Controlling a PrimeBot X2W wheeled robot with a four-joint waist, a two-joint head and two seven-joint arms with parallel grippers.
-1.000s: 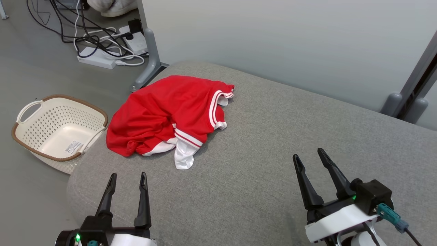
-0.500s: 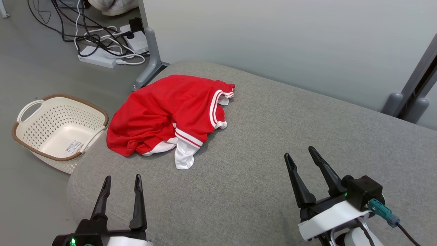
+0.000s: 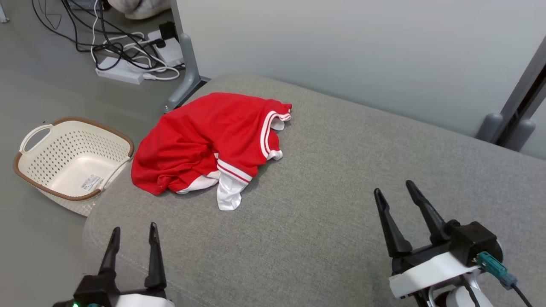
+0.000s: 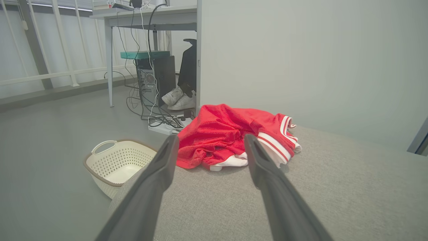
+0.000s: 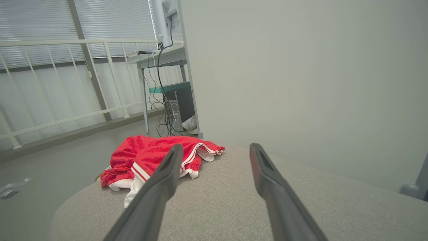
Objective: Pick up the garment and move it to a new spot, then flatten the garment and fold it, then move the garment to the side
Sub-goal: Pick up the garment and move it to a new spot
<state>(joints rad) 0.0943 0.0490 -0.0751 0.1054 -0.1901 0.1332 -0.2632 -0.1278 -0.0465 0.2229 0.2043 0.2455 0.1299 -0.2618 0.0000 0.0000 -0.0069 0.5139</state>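
A crumpled red garment [image 3: 204, 140] with white trim is lying near the far left corner of a grey fabric-covered table [image 3: 341, 170], close to its left edge. A cream perforated basket [image 3: 55, 147] is sitting on the floor just beside that edge. The robot's left tool [image 3: 134, 227] and right tool [image 3: 393, 187] are hovering over the table's near side, both spread wide and gripping nothing, well apart from the garment.

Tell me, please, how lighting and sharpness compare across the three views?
Head view: soft even light, garment crisp. Left wrist view: left end effector blurred up close. Right wrist view: right end effector likewise soft, railing bars splayed by wide lens.
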